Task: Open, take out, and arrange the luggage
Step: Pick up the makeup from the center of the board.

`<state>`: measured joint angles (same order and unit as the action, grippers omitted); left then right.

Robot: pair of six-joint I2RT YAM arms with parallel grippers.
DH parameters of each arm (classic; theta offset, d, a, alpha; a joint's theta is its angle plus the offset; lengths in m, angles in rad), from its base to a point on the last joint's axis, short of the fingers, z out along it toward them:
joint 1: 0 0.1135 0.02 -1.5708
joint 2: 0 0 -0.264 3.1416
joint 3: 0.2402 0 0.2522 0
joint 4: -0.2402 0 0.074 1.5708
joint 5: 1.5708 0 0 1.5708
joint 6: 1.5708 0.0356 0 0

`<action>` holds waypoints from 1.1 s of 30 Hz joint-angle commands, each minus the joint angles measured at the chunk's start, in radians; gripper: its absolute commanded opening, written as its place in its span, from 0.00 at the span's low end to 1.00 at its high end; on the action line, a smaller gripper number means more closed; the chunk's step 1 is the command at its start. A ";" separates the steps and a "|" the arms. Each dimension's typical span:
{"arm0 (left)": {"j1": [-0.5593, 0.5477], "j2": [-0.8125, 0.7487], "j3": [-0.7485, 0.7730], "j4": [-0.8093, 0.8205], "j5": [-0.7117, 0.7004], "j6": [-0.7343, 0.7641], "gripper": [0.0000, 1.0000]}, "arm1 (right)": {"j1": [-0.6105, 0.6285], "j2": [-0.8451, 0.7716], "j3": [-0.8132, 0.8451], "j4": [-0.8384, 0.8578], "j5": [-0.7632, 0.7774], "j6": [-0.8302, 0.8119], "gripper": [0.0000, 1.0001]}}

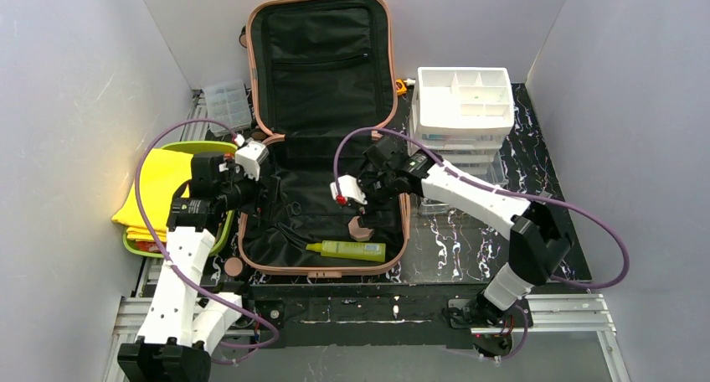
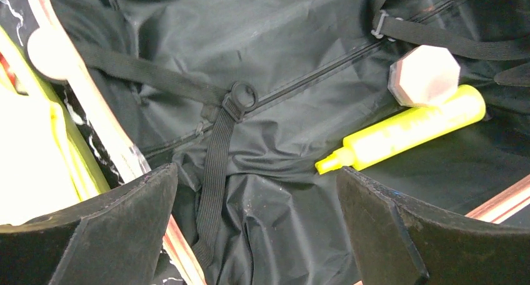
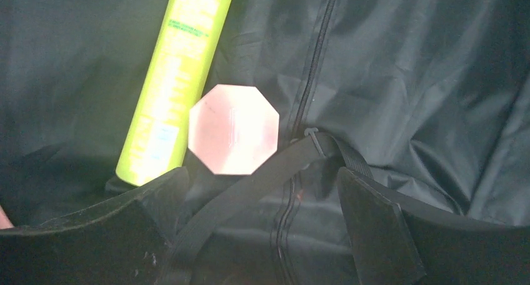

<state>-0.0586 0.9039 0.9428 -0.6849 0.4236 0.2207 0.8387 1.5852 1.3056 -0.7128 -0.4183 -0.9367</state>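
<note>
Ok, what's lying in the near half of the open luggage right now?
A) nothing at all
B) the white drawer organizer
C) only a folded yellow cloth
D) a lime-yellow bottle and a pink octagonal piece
D: the lime-yellow bottle lies on the black lining in the near half of the luggage, with the pink octagonal piece right beside it; both wrist views show the same pair.

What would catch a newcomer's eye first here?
The salmon-pink luggage is wide open mid-table. In its near half a lime-yellow bottle lies beside a pink octagonal piece. The left pincer and right pincer hang open above that half.
</note>
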 commanded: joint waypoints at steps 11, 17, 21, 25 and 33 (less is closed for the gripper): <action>0.177 0.019 -0.105 0.005 0.205 0.028 0.98 | 0.083 0.118 -0.091 0.137 0.078 -0.005 0.98; 0.202 0.027 -0.111 0.005 0.231 0.030 0.98 | 0.083 0.169 -0.120 0.184 0.112 0.007 0.98; 0.209 0.031 -0.117 0.007 0.243 0.031 0.98 | 0.083 0.159 -0.100 0.171 0.101 0.020 0.83; 0.211 0.039 -0.115 0.008 0.248 0.029 0.98 | 0.083 0.151 -0.035 0.125 0.108 0.043 0.63; 0.214 0.043 -0.114 0.008 0.246 0.029 0.98 | 0.083 0.098 -0.002 0.111 0.129 0.046 0.41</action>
<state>0.1486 0.9508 0.8402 -0.6666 0.6392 0.2363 0.9222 1.7462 1.2423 -0.5819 -0.2977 -0.9077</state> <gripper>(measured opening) 0.983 0.753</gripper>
